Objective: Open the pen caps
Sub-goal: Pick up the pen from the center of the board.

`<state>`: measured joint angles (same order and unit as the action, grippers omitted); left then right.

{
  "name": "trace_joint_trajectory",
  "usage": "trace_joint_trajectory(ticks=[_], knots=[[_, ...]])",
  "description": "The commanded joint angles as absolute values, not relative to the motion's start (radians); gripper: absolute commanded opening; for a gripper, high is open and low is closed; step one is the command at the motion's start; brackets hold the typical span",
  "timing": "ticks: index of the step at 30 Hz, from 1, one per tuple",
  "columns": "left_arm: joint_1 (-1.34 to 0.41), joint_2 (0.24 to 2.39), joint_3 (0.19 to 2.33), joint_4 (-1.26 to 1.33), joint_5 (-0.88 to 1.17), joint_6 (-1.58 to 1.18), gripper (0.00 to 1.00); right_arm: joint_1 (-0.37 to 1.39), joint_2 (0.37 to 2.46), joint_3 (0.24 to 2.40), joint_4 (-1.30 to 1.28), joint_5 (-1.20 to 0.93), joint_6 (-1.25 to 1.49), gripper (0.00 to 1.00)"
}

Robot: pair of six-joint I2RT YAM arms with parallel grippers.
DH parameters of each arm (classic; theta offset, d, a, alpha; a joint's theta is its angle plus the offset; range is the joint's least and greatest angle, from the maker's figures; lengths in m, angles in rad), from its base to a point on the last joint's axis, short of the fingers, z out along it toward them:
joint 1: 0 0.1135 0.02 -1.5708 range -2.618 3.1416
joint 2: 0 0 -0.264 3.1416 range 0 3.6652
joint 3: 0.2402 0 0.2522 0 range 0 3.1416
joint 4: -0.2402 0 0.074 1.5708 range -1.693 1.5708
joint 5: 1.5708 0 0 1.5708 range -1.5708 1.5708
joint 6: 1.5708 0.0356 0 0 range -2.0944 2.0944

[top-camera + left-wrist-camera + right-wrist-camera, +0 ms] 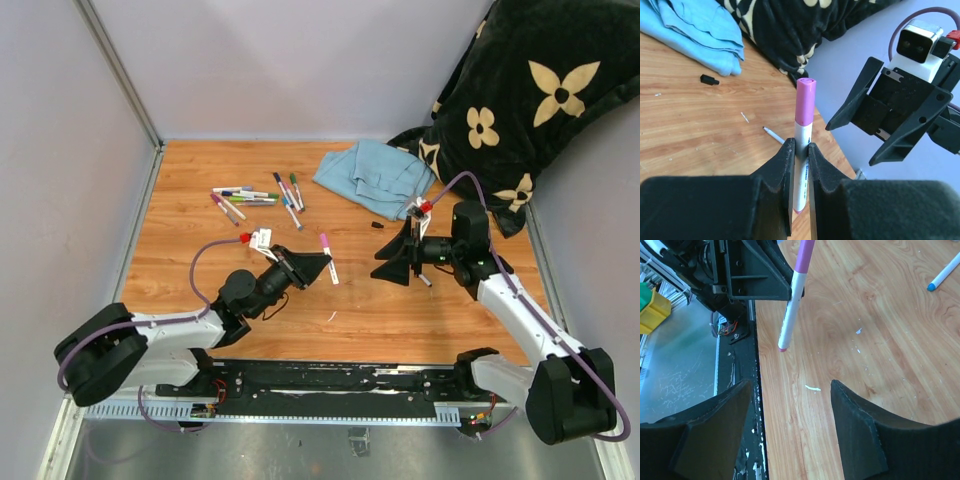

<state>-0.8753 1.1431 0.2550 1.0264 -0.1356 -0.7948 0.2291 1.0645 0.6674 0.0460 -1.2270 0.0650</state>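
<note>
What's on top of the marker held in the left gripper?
A purple cap sits on its upper end, not pulled off. The left gripper clamps the marker below the cap, and its fingers hide part of the white barrel.

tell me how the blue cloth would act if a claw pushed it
The blue cloth lies in soft folds, so it would probably bunch up rather than slide as one piece. Lifted by an edge it would likely hang limp. It looks thin, so probably light.
</note>
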Motion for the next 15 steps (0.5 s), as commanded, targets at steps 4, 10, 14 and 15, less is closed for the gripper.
trace_joint_trajectory(ticks=[4, 10, 14, 15], knots=[[-0.911, 1.29, 0.309, 1.229, -0.205, -0.816, 0.0, 0.281, 1.088, 0.632, 0.187, -1.131, 0.211, 0.67], [-0.948, 1.376, 0.355, 1.293, -0.247, -0.812, 0.0, 0.333, 1.105, 0.617, 0.217, -1.066, 0.258, 0.68], [-0.969, 1.43, 0.387, 1.321, -0.252, -0.816, 0.0, 0.363, 1.122, 0.628, 0.181, -0.999, 0.241, 0.68], [-0.977, 1.442, 0.395, 1.327, -0.254, -0.817, 0.0, 0.367, 1.128, 0.633, 0.173, -0.991, 0.238, 0.68]])
